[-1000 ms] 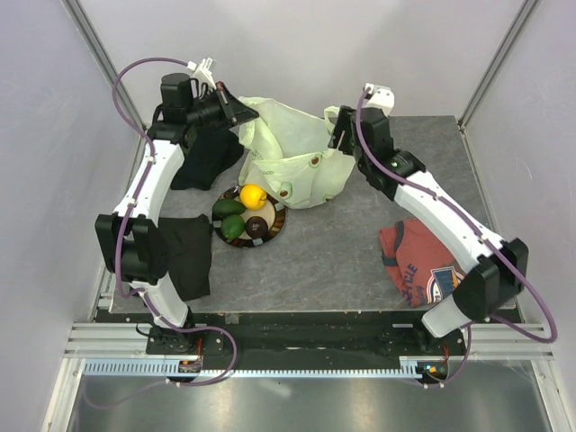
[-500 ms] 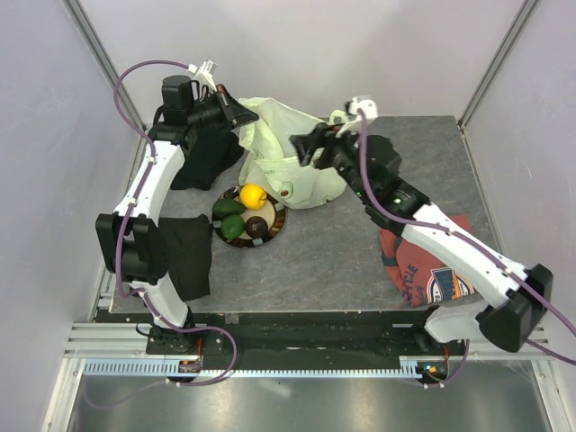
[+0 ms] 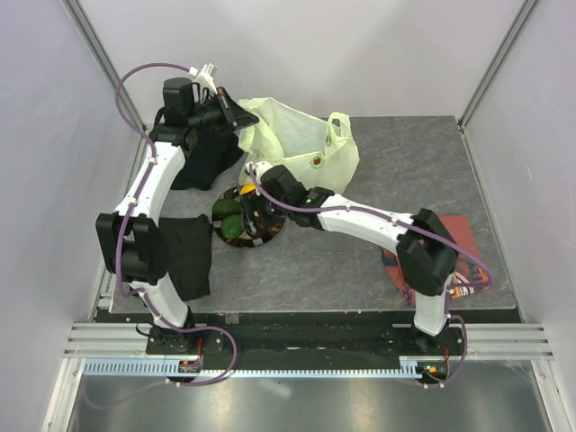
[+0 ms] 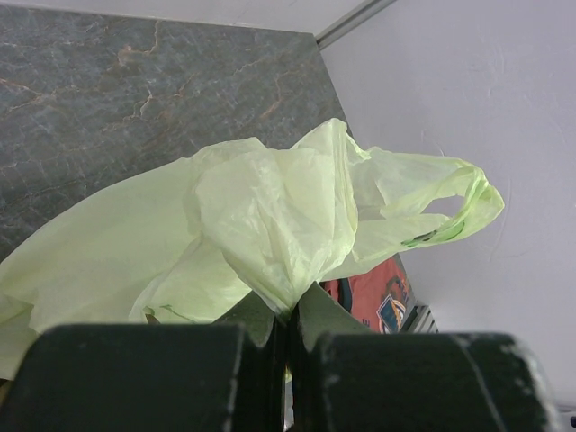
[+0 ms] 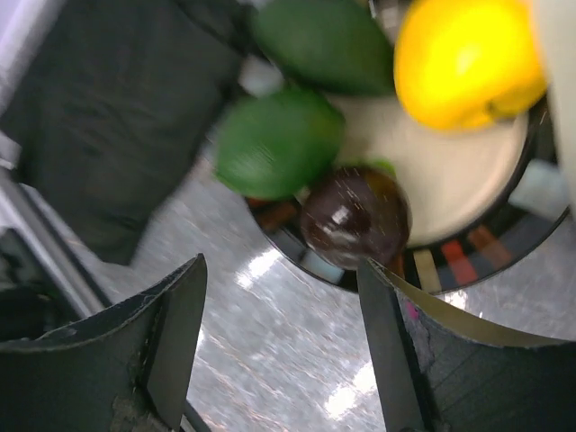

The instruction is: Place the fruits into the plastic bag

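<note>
The pale green plastic bag [image 3: 301, 144] stands at the back of the table, one handle loop up. My left gripper [image 3: 230, 112] is shut on its gathered edge [image 4: 288, 292] and holds it up. The fruits lie on a dark round plate [image 3: 267, 236]: a yellow lemon [image 5: 468, 58], two green ones [image 5: 279, 144] [image 5: 324, 40] and a dark brown one [image 5: 355, 216]. My right gripper [image 5: 281, 288] hangs open just above the plate's edge, the brown fruit near its right finger, nothing held. In the top view this gripper [image 3: 245, 207] hides part of the plate; the green fruits [image 3: 230, 221] show.
Two black cloths lie on the left, one [image 3: 205, 157] beside the bag and one [image 3: 189, 254] by the plate. A red printed shirt [image 3: 461, 232] lies at the right under my right arm. Cage walls close in at the left, right and back.
My right arm has swung from the bag's right side across to the plate. The bag's handle loop now stands free. The left gripper has kept its hold.
</note>
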Robot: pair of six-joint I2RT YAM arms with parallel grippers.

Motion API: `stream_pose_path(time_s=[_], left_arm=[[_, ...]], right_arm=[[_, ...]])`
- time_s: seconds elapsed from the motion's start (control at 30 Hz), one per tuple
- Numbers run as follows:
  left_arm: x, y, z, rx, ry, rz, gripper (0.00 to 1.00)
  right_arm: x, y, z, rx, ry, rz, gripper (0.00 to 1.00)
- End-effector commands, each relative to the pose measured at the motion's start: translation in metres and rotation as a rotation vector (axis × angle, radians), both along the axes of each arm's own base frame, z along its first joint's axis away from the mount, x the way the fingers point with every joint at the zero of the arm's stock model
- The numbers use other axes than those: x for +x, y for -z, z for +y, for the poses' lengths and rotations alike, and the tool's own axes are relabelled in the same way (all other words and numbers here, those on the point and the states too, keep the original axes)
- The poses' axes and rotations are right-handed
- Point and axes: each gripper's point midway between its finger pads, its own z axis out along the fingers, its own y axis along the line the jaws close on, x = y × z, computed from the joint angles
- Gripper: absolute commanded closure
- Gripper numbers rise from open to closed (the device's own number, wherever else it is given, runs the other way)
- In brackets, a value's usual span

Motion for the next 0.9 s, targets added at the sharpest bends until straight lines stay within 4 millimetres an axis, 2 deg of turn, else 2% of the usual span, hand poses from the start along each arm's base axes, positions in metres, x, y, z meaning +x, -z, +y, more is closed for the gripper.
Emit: stream_pose_path(time_s=[0.0, 0.23, 0.57, 0.87], left_arm=[[-0.013, -0.028, 0.001, 0.007, 0.021, -0.094, 0.99], [-0.015, -0.026, 0.001, 0.007, 0.021, -0.091, 0.98], [-0.016, -0.025, 0.001, 0.008, 0.019, -0.089, 0.98], [-0.016, -0.023, 0.001, 0.004, 0.021, -0.083, 0.99]], right_arm=[[0.001, 0.012, 0.005, -0.047, -0.013, 0.059, 0.24], [0.014, 0.038, 0.004, -0.109, 0.032, 0.071, 0.20], [0.034, 0.050, -0.005, -0.143, 0.088, 0.056, 0.15], [0.043, 0.066, 0.001, -0.187, 0.067, 0.046, 0.15]])
